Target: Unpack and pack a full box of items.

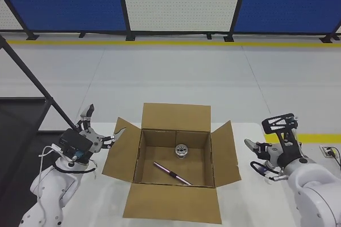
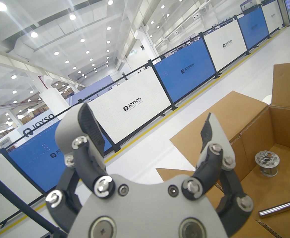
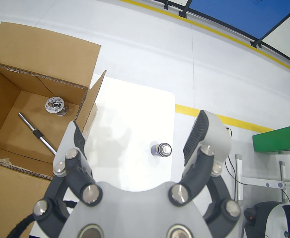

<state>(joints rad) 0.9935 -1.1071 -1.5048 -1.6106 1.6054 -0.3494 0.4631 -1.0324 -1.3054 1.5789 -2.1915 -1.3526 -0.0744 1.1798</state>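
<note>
An open cardboard box (image 1: 174, 200) stands mid-table with its flaps spread. On its floor lie a metal spool (image 1: 182, 150) and a metal rod (image 1: 171, 173), the same spool (image 3: 56, 105) and rod (image 3: 36, 133) seen from the right wrist. My left gripper (image 1: 104, 126) hovers open and holding nothing beside the box's left flap; from its wrist, the gripper (image 2: 147, 111) faces the room, with the spool (image 2: 267, 162) off to one side. My right gripper (image 1: 254, 156) is open to the right of the box. Below that gripper (image 3: 138, 119), a small spray can (image 3: 161, 149) stands upright on the table.
The white table (image 3: 135, 105) ends in a rounded corner close beyond the can. A green bin (image 3: 276, 138) and a stand sit off the table on the right. A black rack (image 1: 11, 125) stands to the left. Blue and white partitions (image 1: 182, 14) line the back.
</note>
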